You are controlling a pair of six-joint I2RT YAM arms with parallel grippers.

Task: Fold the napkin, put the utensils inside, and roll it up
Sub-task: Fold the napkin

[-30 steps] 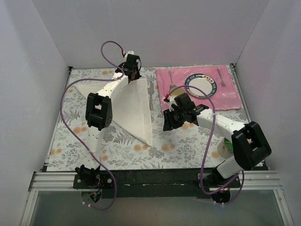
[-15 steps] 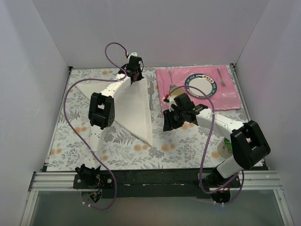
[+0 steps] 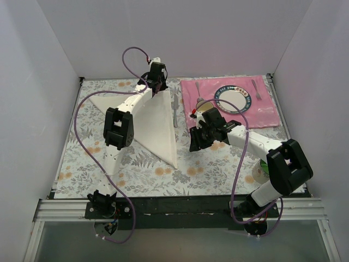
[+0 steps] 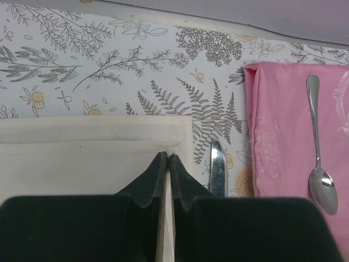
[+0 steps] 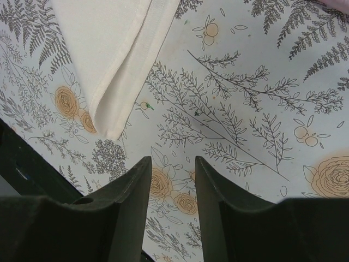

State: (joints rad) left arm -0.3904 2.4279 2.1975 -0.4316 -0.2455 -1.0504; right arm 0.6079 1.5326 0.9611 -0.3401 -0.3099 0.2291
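Observation:
The off-white napkin (image 3: 155, 123) lies folded into a long triangle on the floral cloth, its point toward the arms. My left gripper (image 3: 158, 82) is at its far right corner. In the left wrist view this gripper (image 4: 167, 156) is shut, pinching the corner of the napkin's (image 4: 82, 164) upper layer, just short of the lower layer's edge. The silver knife (image 3: 175, 109) lies right beside the napkin; its tip (image 4: 217, 172) shows next to my fingers. My right gripper (image 3: 193, 143) hovers open over bare tablecloth right of the napkin's near point (image 5: 103, 49), nothing between its fingers (image 5: 172, 164).
A pink placemat (image 3: 267, 112) at the back right carries a plate (image 3: 240, 88), a spoon (image 3: 199, 94) on its left and a fork (image 3: 256, 90) on its right. The spoon (image 4: 319, 158) lies on the placemat (image 4: 283, 136). A small green-and-white cup (image 3: 260, 170) stands by the right arm. White walls surround the table.
My left gripper has shifted slightly right and toward the back wall with the napkin corner. The right arm has stayed still.

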